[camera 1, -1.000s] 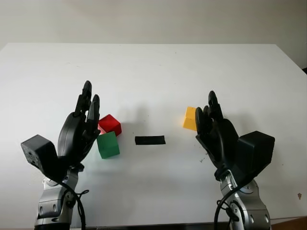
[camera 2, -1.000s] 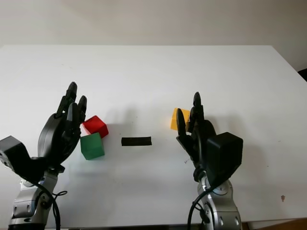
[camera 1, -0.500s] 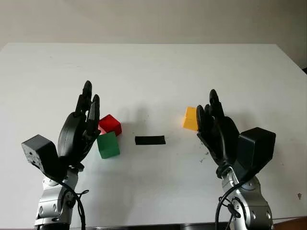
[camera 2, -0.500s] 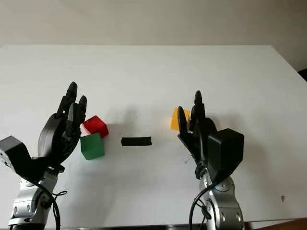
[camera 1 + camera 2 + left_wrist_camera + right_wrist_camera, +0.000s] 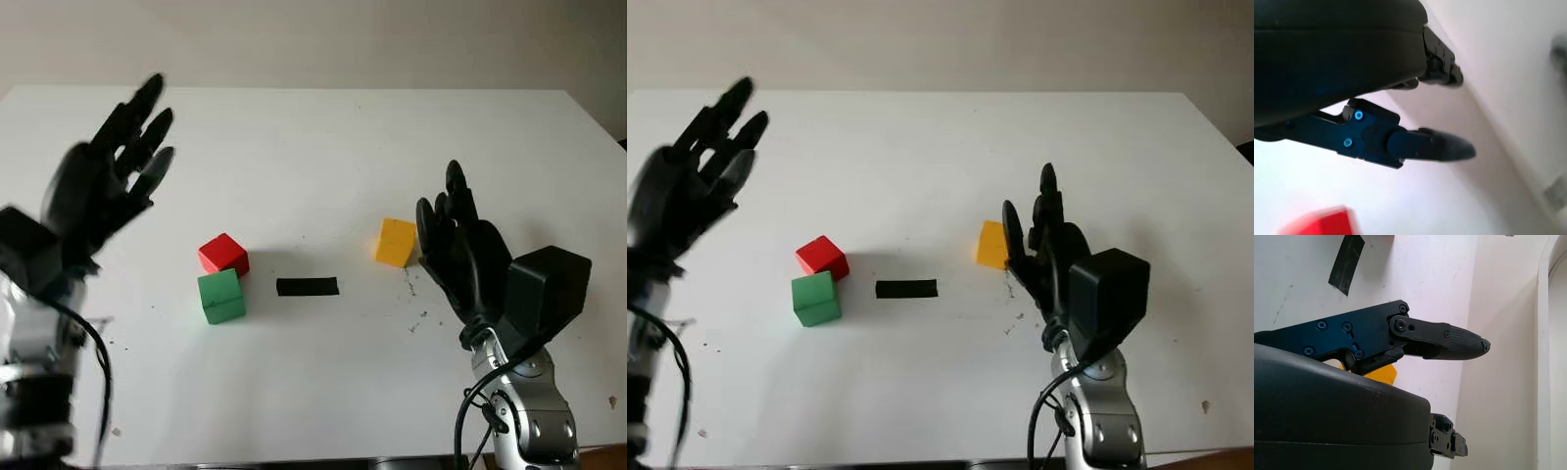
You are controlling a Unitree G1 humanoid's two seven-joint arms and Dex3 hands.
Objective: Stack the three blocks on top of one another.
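yellow block (image 5: 396, 242) sits just beside the open right hand (image 5: 460, 257).

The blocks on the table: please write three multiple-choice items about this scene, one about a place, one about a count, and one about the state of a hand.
1. Where does the strip of black tape lie?
A. between the green block and the yellow block
B. on top of the red block
C. at the far edge of the table

2. How many blocks are on the table?
A. two
B. three
C. five

3. What is the state of the right hand?
A. shut on the yellow block
B. shut on the tape
C. open, beside the yellow block

Answers:
1. A, the tape lies flat between them.
2. B, red, green and yellow, none stacked.
3. C, it holds nothing; the left hand is also open, raised over the table's left side.
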